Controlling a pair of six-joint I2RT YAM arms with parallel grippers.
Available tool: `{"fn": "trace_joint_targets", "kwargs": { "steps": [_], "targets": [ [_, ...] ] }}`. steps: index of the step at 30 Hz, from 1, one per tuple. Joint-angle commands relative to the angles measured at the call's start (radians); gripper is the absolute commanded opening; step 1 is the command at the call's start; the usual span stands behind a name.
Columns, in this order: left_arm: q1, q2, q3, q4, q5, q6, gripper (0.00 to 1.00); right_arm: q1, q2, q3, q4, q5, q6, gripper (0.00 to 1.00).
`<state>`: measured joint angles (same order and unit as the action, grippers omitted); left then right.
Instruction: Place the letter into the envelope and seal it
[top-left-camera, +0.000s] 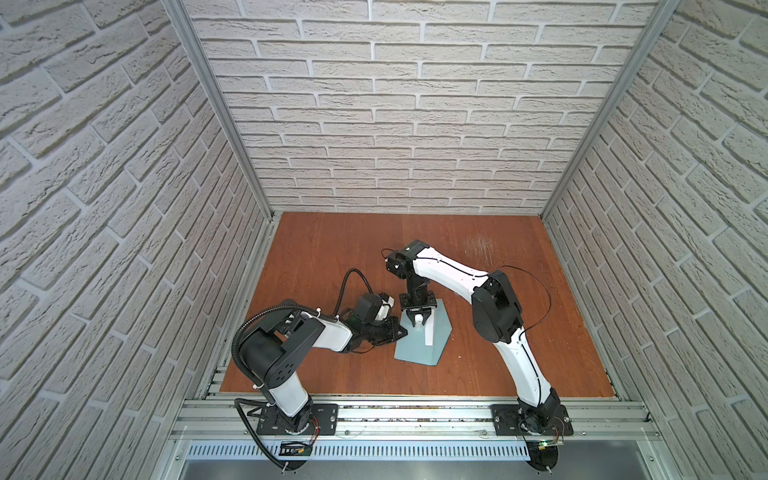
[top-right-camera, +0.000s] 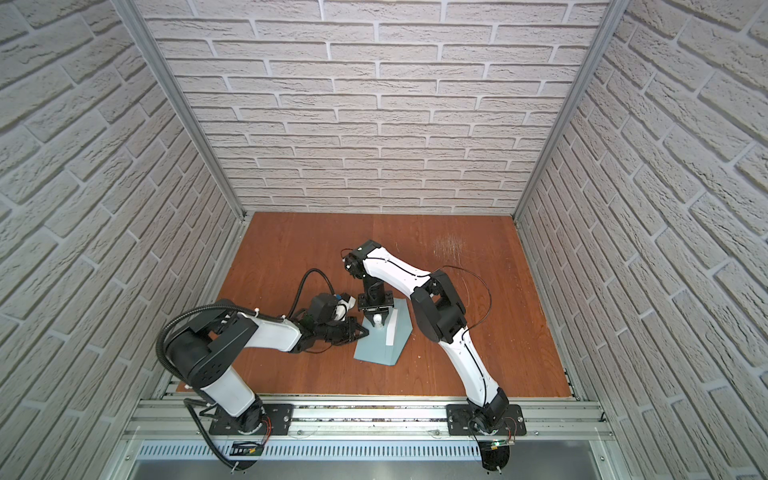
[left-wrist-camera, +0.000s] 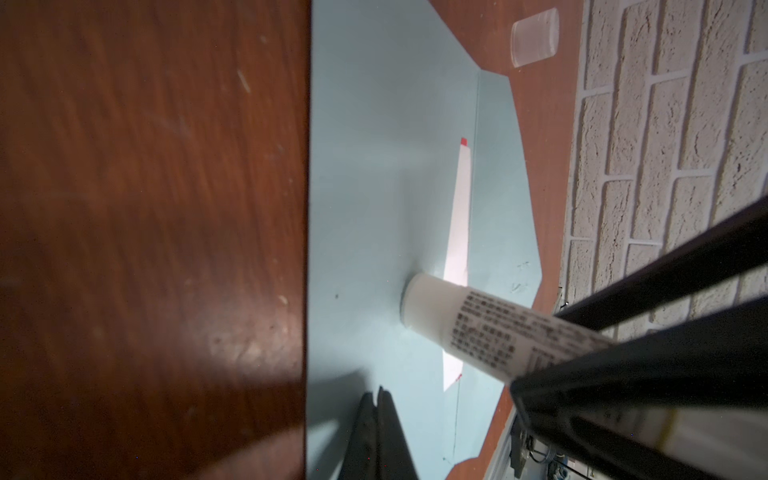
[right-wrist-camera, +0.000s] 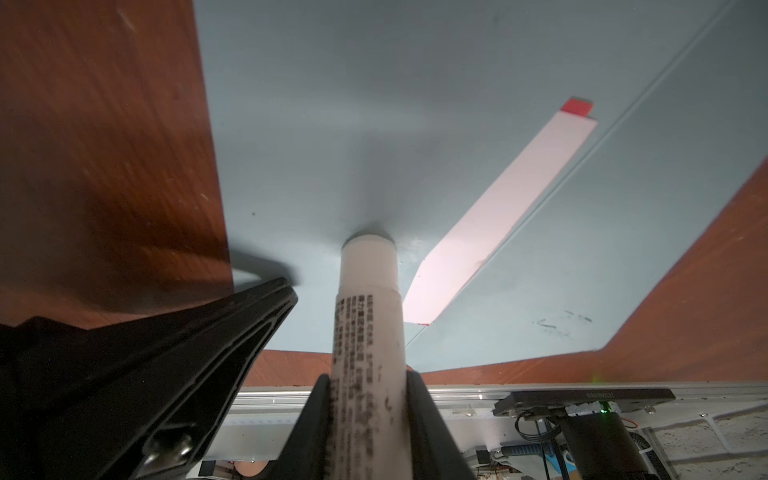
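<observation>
Blue-grey paper envelope (top-left-camera: 417, 351) lies flat on the surface (top-left-camera: 324, 257), flap open. The letter (right-wrist-camera: 498, 216) is tucked inside, one strip exposed. Right jaws grasp a glue stick (right-wrist-camera: 368, 299), tip on the envelope, likely applying adhesive. Left jaws, clenched, apparently pin the envelope's edge against sliding.

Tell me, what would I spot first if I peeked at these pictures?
The right gripper pinches a white stick, tip pressed on the blue envelope in the middle of the wooden table. A pink strip of the letter peeks out beside it, and the shut left gripper sits at the envelope's edge.
</observation>
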<state>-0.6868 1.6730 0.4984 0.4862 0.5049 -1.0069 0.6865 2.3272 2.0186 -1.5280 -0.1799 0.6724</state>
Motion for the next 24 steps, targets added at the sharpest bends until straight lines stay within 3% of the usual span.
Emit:
{"fn": "trace_joint_targets", "kwargs": {
  "steps": [1,16,24],
  "targets": [
    [0.006,0.046,-0.018,-0.135,-0.058,0.016,0.00,-0.020,0.090,-0.073,0.039,0.101,0.001,0.05],
    [0.007,0.049,-0.020,-0.135,-0.057,0.017,0.00,-0.041,0.102,-0.097,0.068,0.112,0.002,0.05],
    [0.007,0.036,-0.022,-0.142,-0.062,0.018,0.00,-0.039,-0.032,-0.071,0.020,0.135,0.012,0.05]
  ]
}}
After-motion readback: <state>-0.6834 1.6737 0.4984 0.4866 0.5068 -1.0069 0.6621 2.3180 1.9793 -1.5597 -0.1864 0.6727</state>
